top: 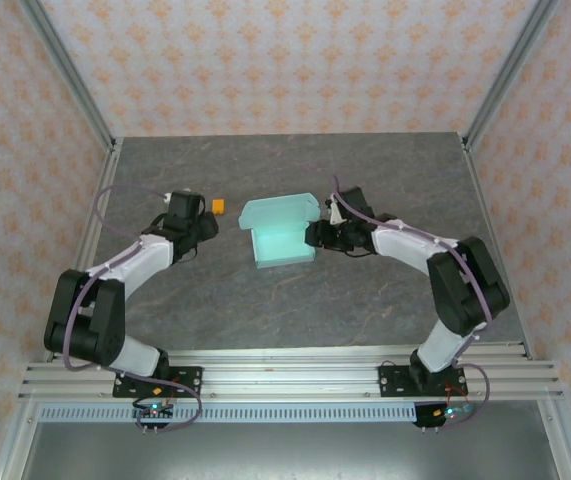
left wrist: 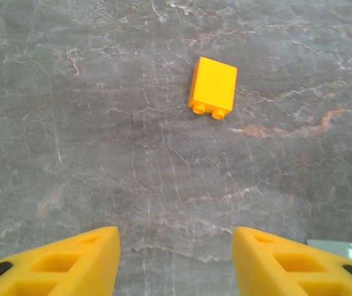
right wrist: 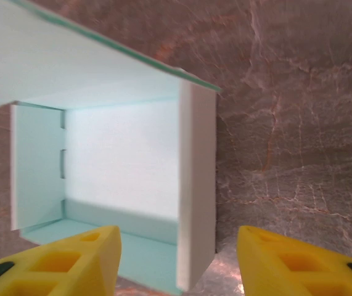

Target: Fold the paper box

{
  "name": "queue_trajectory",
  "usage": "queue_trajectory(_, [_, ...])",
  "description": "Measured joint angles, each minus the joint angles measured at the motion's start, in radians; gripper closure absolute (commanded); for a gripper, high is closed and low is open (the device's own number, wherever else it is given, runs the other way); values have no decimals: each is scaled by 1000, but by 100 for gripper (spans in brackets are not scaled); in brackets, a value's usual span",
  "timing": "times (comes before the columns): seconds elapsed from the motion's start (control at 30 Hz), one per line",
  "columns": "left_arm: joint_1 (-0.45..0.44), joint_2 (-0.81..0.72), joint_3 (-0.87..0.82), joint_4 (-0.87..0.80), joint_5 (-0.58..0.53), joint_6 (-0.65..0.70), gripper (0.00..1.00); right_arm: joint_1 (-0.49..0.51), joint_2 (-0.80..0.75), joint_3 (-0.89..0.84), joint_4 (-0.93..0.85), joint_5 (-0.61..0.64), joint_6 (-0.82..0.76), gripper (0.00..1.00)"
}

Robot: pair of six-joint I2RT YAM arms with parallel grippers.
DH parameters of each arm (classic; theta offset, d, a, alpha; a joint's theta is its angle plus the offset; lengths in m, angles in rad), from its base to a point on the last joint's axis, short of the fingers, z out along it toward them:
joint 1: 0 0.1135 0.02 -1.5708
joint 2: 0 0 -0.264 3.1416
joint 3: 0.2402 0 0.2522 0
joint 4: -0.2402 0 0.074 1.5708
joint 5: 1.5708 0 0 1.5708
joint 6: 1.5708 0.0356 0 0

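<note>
Left pincer (left wrist: 174,239), released, faces an orange brick (left wrist: 212,87); right pincer (right wrist: 177,235), released, faces into the paper box (right wrist: 120,154).

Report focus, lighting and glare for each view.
Top external: even light, no glare, paper box interior glowing bright mint. Left wrist: orange brick and table veins sharp. Right wrist: box interior washed out, its close edges soft.

Two arms reach inward over the grey table (top: 295,300). The box (top: 283,245) lies open directly ahead of the right gripper (top: 312,236), whose fingertips meet its nearest side wall. The lid (top: 277,211) stands raised along the edge on that gripper's right. The left gripper (top: 208,222) sits apart from the box, with a small orange block (top: 219,207) just ahead of its tip. Both jaws are partly open.
</note>
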Motion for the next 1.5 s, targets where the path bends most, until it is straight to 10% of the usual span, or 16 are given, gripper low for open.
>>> queue_trajectory(0.63, [40,586,644,-278,85,163,35,0,-154,-16,-11,57,-36,43])
queue_trajectory(0.9, [18,661,746,-380,83,203,50,0,-149,-16,-11,58,-40,43])
queue_trajectory(1.27, [18,618,691,-390,31,205,65,0,-149,-16,-11,67,-45,43])
queue_trajectory(1.5, [-36,111,305,-332,-31,160,64,0,-158,-16,-49,121,-75,42])
